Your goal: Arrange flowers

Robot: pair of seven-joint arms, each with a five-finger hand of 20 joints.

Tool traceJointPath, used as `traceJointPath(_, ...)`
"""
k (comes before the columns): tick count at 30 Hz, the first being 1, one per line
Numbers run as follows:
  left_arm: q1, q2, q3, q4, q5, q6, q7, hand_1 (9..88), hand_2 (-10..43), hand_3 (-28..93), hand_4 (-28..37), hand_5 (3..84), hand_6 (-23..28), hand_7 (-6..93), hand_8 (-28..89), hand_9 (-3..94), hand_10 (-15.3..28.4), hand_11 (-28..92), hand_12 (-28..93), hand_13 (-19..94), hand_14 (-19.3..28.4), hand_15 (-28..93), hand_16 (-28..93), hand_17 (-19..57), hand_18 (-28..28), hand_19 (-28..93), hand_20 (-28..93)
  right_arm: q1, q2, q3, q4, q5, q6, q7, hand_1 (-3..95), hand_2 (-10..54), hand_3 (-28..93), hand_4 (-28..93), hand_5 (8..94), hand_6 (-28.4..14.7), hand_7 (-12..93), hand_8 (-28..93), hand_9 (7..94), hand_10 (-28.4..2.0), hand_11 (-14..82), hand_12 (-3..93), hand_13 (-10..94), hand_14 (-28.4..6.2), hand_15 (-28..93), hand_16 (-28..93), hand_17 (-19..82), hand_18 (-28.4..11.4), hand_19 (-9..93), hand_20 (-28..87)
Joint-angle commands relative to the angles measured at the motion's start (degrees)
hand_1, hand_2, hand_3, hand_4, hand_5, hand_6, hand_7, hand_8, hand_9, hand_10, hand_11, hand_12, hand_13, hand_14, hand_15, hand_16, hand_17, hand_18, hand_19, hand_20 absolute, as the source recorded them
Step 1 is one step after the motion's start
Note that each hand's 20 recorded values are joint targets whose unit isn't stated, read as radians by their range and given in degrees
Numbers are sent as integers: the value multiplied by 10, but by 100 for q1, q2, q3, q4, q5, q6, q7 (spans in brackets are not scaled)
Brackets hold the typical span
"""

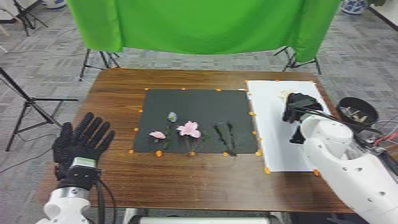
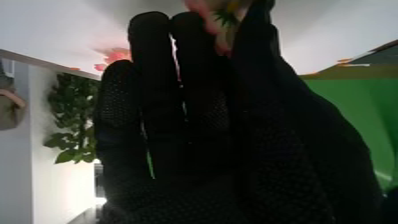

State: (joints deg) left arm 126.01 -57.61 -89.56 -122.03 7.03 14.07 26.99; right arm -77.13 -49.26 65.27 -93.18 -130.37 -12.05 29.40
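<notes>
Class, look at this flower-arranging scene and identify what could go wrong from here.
The pale flower lies right by the right hand, so a careless move might crush or shift its petals. The large pink flower lies close to the small pink flower on the dark mat; lifting one might drag the other. The right arm reaches in near the bucket, and might bump it.

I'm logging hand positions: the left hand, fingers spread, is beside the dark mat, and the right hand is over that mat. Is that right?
No: in the head view, the right hand is over the white sheet, not the dark mat. The left hand, fingers spread, is indeed beside that mat.
</notes>
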Motion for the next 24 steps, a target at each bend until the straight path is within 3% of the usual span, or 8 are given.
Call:
traceJointPath(1,72,-56,-5,-20,-20,28,-36,262,157,701,-283,411,103,137,-83,340,164,239,116,236,174,407,-73,-68,153,370,89,-270,178,-178,-799,-201,482,-203,601,-21,634,-283,756,24,216,-2,842,-87,132,318,653,-73,313,360,271,-175,751,394)
traceJointPath(7,113,-61,-37,-33,-11,46,-67,262,157,701,-283,411,102,137,-83,340,164,239,116,236,173,406,-74,-69,154,371,89,-71,-128,-471,-1481,-137,789,-532,595,-26,648,-283,759,22,216,-1,844,-90,134,318,656,-75,312,362,273,-176,752,396)
traceJointPath(10,144,-60,-39,-29,-10,55,-81,262,157,702,-283,411,102,138,-83,339,164,239,116,236,174,407,-74,-69,154,372,89,177,-642,-703,-1458,57,555,-581,594,-27,653,-283,760,22,215,0,846,-90,134,320,657,-76,313,364,274,-177,752,396)
traceJointPath(15,-61,-95,99,50,29,-9,-194,262,158,701,-283,411,102,139,-83,339,164,238,116,236,173,407,-74,-68,153,371,89,255,-1296,-1010,-1379,17,292,-599,589,-28,663,-283,762,20,213,1,846,-92,132,320,658,-77,315,363,275,-178,753,396)
traceJointPath(24,-108,-72,114,66,39,24,-267,263,158,701,-283,411,102,139,-83,339,164,238,116,235,173,407,-74,-69,154,371,89,101,-1535,-1256,-1293,-26,0,-545,588,-28,666,-283,762,18,209,1,844,-94,133,318,656,-78,317,362,274,-180,754,397)
